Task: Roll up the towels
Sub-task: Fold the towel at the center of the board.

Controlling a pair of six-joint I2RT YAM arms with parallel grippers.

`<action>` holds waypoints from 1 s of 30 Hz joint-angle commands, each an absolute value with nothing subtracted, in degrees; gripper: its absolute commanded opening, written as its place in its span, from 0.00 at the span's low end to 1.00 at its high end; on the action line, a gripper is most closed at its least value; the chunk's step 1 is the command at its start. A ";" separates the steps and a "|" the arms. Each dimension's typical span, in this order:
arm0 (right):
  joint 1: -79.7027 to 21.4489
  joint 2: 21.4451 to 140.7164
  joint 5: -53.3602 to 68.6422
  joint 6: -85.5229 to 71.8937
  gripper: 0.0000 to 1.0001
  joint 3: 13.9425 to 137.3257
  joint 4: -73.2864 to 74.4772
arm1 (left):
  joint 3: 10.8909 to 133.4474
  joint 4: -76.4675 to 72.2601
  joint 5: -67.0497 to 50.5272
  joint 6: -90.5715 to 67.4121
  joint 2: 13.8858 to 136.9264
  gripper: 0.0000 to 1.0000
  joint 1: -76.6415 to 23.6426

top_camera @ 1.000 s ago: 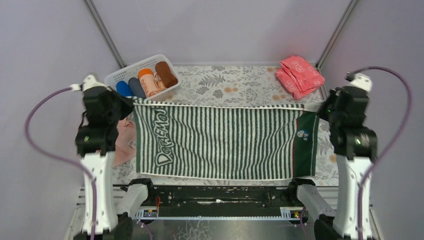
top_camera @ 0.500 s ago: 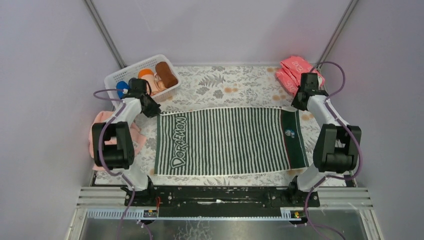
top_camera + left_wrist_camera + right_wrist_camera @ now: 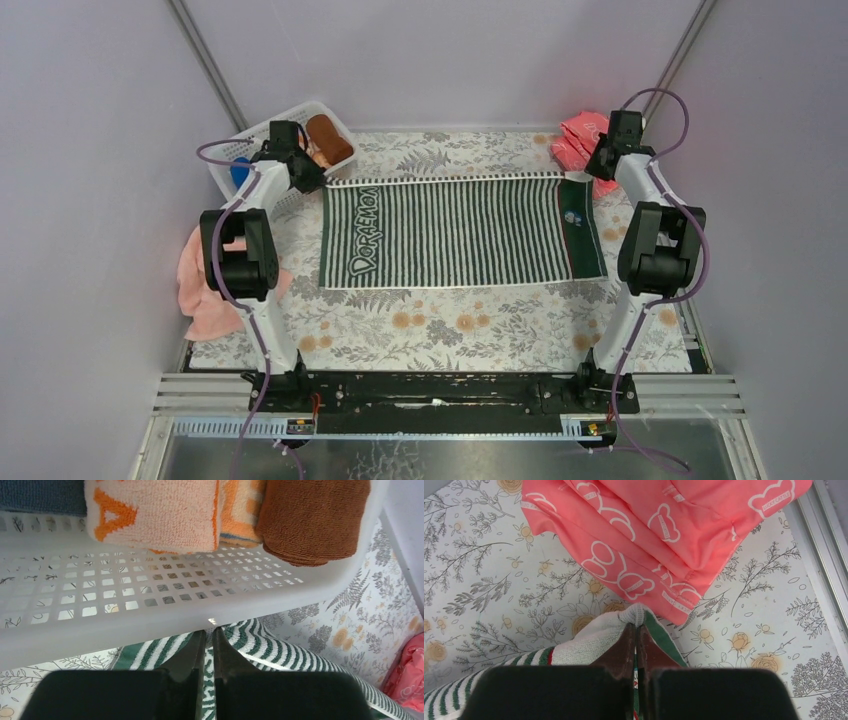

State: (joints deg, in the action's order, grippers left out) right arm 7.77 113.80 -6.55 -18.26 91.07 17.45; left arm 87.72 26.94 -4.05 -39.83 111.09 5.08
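Top external view shows the striped towel [image 3: 455, 232] spread flat across the upper middle of the table [image 3: 450, 330], its white lettering toward the left end. The left end effector [image 3: 210, 634] is pressed together on the towel's upper-left corner, just beside the white basket [image 3: 245, 150], which holds a rust-brown roll [image 3: 330, 140] among others. The right end effector [image 3: 636, 627] pinches the upper-right corner, right next to a stack of folded coral cloths [image 3: 664, 530] in the frame's upper right. A pale pink towel [image 3: 205, 285] lies crumpled at the table's left edge, well apart from the striped one
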 commanded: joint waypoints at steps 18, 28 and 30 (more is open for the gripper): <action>11.33 97.54 -10.05 -19.62 0.00 76.47 27.81 | 66.57 26.76 -3.64 -40.78 91.96 0.00 5.36; 11.60 90.35 -15.85 -21.68 0.00 61.97 28.46 | 49.00 24.20 -2.14 -42.13 82.39 0.00 5.44; 11.60 89.34 -17.92 -22.52 0.00 60.00 28.62 | 47.13 23.84 -2.69 -42.25 81.15 0.00 5.43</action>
State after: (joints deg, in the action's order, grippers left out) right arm 11.00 93.36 -11.49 -20.88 62.11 28.23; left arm 49.45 26.74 -3.97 -41.60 84.62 5.15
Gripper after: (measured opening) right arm 0.011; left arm 0.023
